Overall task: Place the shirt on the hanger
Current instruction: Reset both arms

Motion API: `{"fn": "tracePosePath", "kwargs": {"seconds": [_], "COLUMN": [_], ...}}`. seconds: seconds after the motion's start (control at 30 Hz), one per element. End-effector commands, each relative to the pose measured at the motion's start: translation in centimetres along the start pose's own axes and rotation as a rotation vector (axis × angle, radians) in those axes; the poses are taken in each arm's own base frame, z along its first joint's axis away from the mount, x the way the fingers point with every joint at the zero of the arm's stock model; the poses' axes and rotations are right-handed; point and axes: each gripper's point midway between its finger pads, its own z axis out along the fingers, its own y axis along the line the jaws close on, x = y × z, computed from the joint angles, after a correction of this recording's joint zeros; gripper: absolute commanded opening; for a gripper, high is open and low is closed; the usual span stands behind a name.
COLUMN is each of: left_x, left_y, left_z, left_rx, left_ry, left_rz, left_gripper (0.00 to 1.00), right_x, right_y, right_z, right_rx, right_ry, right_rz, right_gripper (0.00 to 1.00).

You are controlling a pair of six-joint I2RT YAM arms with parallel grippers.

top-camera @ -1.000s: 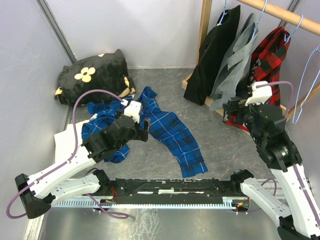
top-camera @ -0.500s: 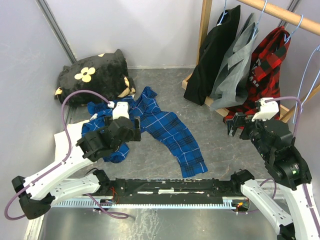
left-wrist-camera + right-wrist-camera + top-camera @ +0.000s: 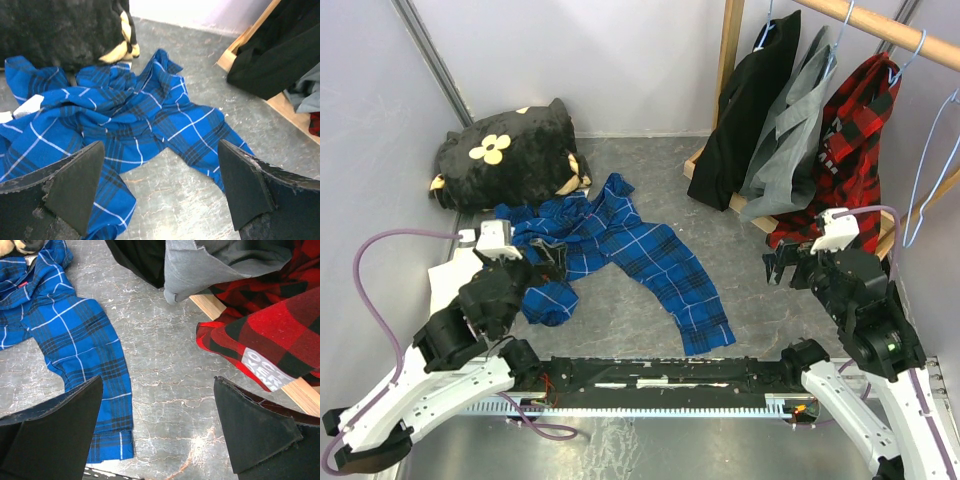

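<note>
Hanging shirt (image 3: 860,120), top seen only from above, left end effector (image 3: 160,150), right end effector (image 3: 158,385) both wide

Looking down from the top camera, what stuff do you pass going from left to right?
Black flower cushion → blue plaid shirt → black garment → grey garment → red-and-black shirt → empty blue hanger.

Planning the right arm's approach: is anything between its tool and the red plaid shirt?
Nothing visible. The open right tool has the shirt hanging just ahead to its right; the grey garment hangs beside, not between.
</note>
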Motion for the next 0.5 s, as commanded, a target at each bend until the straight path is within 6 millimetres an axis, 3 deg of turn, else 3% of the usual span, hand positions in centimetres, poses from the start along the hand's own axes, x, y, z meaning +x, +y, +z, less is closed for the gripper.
{"fn": "tracePosePath", "kwargs": {"seconds": [0.0, 0.47], "left_x": [-2.4, -0.3], "left_y": [0.2, 0.6], "left_z": [-0.3, 1.0], "left_rx": [0.027, -0.031], "left_ry": [-0.119, -0.040], "left_rz": [0.043, 0.151], "left_gripper": [0.99, 1.00], "right_x": [-1.3, -0.6], "right_y": [1.5, 2.3], "right_z": [0.5, 0.6], "right_rx": [-0.084, -0.144], "right_ry": [-0.085, -0.103], "right_rz": [-0.013, -0.017], "right_gripper": [0.99, 0.99]}}
